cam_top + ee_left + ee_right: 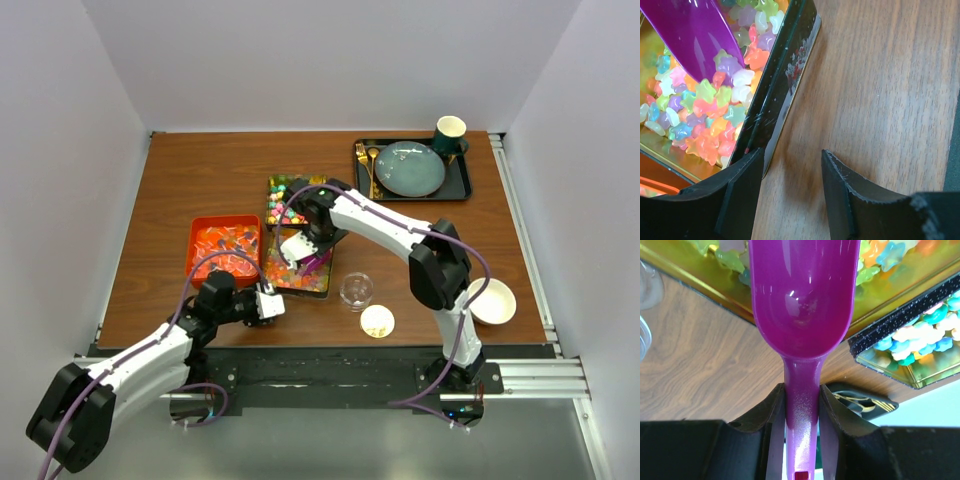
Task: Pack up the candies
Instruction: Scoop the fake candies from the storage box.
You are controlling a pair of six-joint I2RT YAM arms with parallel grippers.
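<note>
Right wrist view: the right tool [801,402] clamps the purple scoop [802,305] by its handle. The bowl points into the tin [785,85], where the star candies [715,115] lie at its tip. The left tool [792,175], half wide, grips nothing beside the tin.

We see a brown wood-grain table [190,170] boxed in by three plain white walls: a back wall [330,60] along its far edge, and a left wall [60,150] and a right wall [590,120] at its sides. A pale metal rail [520,230] runs along the table's right edge. A second rail [540,378] lies across the near edge, beside a black strip [330,372]. Below that we see a flat grey surface [330,445]. The light is soft and even, with faint shadows on the wood.
</note>
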